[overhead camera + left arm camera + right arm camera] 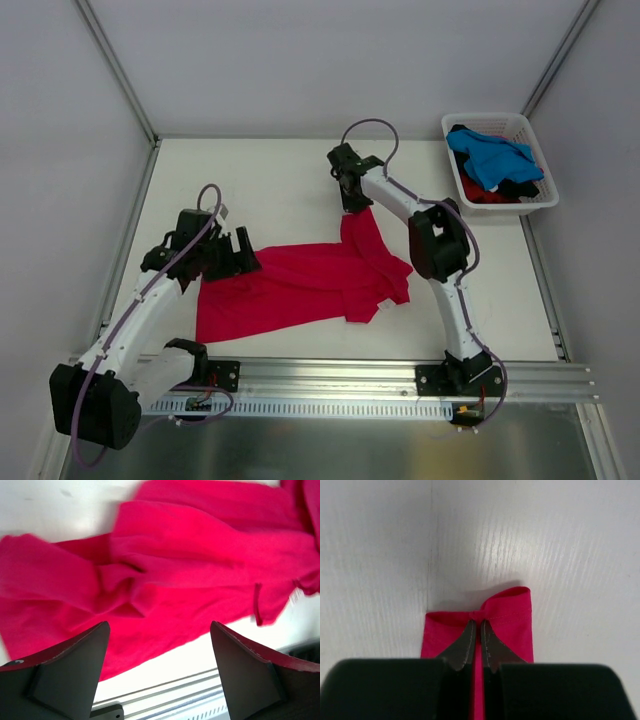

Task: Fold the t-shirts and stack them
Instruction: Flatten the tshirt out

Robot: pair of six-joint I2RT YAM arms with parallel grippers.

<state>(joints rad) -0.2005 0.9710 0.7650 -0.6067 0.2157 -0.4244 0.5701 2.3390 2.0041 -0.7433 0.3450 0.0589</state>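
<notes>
A crimson-red t-shirt (300, 285) lies crumpled and partly spread in the middle of the white table. My right gripper (352, 203) is at its far end, jaws shut on a pinched hem of the red cloth (510, 615), with the tips (477, 622) meeting at the fold. My left gripper (240, 256) hovers over the shirt's left upper edge. In the left wrist view its jaws (159, 630) stand wide open with nothing between them, and the red shirt (200, 555) lies below and beyond. A bright blue t-shirt (490, 160) lies in the basket on top of dark and red cloth.
The white slatted basket (535, 135) stands at the back right corner. An aluminium rail (340, 375) runs along the near table edge, close under the shirt's near hem. Grey walls enclose the table on three sides.
</notes>
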